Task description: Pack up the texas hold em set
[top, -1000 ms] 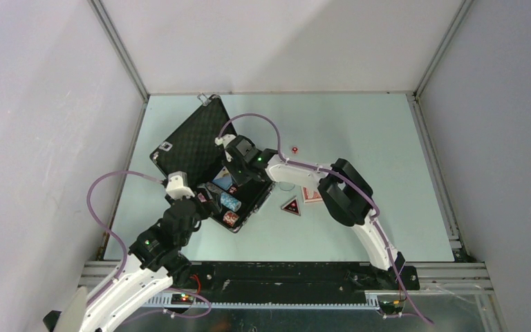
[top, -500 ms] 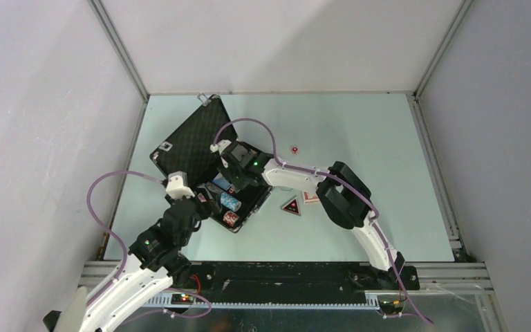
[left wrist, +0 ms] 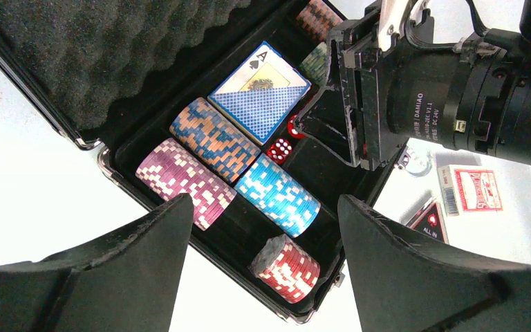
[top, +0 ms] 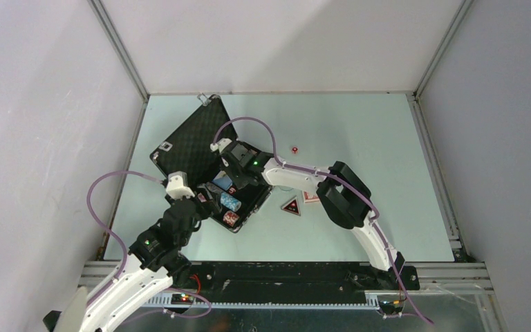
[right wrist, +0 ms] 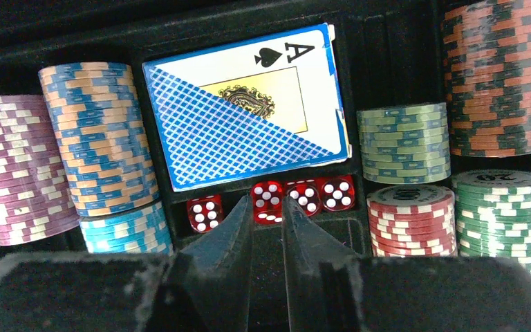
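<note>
The black briefcase (top: 190, 145) lies open at the left, foam lid up. In its tray are several chip stacks (right wrist: 104, 131), a blue card deck (right wrist: 242, 104) and red dice (right wrist: 204, 211). My right gripper (right wrist: 266, 200) reaches into the tray, its fingers closed to a narrow gap on one red die (right wrist: 267, 207) in the dice slot below the deck. My left gripper (left wrist: 263, 204) is open and empty, above the case's left corner by the pink chip stack (left wrist: 287, 266). A red card deck (left wrist: 473, 189), a black-red triangle (left wrist: 430, 223) and one red die (top: 294, 149) lie on the table.
The right arm (top: 304, 176) stretches over the table from the right, above the triangle and the red deck. Metal rails (top: 432, 159) and grey walls border the table. The left arm's cable (top: 104, 187) loops at the case's near left.
My right gripper moved slightly over the first half second, then held still. The left arm has not moved.
</note>
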`<move>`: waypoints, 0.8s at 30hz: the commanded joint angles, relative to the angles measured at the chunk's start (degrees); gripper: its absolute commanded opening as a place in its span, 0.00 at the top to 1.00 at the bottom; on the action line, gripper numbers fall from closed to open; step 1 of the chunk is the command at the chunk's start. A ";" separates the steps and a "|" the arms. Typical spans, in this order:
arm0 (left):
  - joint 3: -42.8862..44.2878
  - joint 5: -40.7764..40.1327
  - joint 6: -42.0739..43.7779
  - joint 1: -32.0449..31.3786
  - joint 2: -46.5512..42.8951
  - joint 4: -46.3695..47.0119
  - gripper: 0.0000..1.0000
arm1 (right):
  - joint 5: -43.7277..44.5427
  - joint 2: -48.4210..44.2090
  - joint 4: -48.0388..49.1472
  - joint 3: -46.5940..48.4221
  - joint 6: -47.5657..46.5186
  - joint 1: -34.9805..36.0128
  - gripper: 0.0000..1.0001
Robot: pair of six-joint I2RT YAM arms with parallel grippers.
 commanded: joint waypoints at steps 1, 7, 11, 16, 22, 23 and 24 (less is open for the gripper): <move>0.15 -0.31 -0.08 0.40 0.36 2.33 0.17 | 1.21 -0.97 -0.01 2.41 -0.86 0.04 0.79; 0.18 -0.10 0.06 0.42 0.58 2.41 0.17 | 1.85 0.54 -0.67 3.07 -0.75 0.12 0.85; 0.19 -0.10 0.18 0.40 0.70 2.67 0.17 | 2.61 1.22 -1.75 4.01 -1.05 0.21 0.85; 0.28 0.12 0.27 0.47 1.30 3.26 0.17 | 1.89 1.11 -1.95 3.88 -1.76 0.31 0.88; 0.37 0.34 0.27 0.41 1.66 3.55 0.17 | 1.61 1.31 -2.69 3.45 -2.42 0.46 0.93; 0.37 0.28 0.27 0.45 1.63 3.47 0.17 | 1.54 1.24 -2.76 3.26 -2.37 0.51 0.93; 0.37 0.27 0.27 0.47 1.62 3.42 0.17 | 1.48 1.22 -2.80 2.85 -2.25 0.48 0.93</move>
